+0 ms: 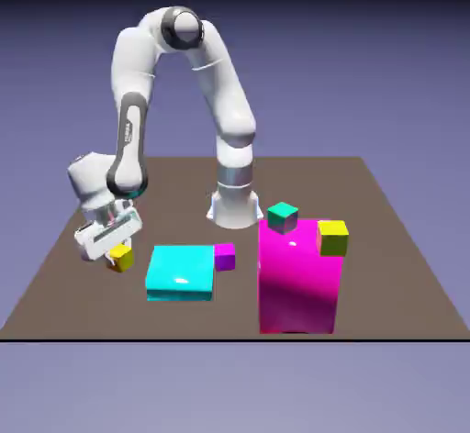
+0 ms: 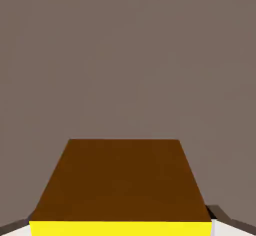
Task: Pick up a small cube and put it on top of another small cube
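- Right at the hand, and it's a grip! The gripper (image 1: 117, 253) is clamped on the small orange-sided yellow cube (image 1: 121, 258), which sits between the fingertips (image 2: 226, 227).
- In the hand view the cube's dark brown face shows in full, but its bright yellow face runs off the bottom edge, and the fingertips are mostly cut off too.
- In the exterior view the hand hides part of that cube; whether it touches the table (image 1: 367, 303), I can't tell.
- Out from the hand, toward the exterior view's right, comes the flat cyan block (image 1: 181, 272), near.
- Just past it, the small magenta cube (image 1: 225, 257).
- Well apart from the hand, the small teal-green cube (image 1: 283, 216) overlaps the big magenta block (image 1: 298, 280) in view; what it rests on is hard to call.
- Farthest out, the larger yellow cube (image 1: 332, 238), at that block's upper corner.
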You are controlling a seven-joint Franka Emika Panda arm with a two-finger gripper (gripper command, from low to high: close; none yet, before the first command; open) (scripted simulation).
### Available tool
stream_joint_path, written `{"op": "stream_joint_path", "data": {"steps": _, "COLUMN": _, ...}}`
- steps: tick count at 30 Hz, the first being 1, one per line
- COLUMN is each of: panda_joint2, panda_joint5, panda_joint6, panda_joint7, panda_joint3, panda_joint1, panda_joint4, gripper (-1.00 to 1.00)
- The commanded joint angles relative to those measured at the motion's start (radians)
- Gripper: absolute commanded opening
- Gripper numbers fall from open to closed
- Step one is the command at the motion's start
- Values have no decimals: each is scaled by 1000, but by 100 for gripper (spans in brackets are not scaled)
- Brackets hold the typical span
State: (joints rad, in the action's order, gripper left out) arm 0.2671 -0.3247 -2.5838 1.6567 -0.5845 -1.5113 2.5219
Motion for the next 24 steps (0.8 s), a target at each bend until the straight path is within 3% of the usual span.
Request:
{"op": "stream_joint_path", "data": {"steps": 1, "panda_joint2": -33, "panda_joint5": -10, "panda_joint6": 29, "panda_joint7": 6, "panda_joint3": -8, "panda_joint1": 1, "panda_joint4": 1, "gripper": -100}}
{"op": "stream_joint_path", "data": {"steps": 24, "panda_joint2": -638, "panda_joint5": -250, "panda_joint6": 427, "panda_joint7": 584, "panda_joint3": 78, "panda_joint1": 835, "panda_joint4": -15, "gripper": -100}}
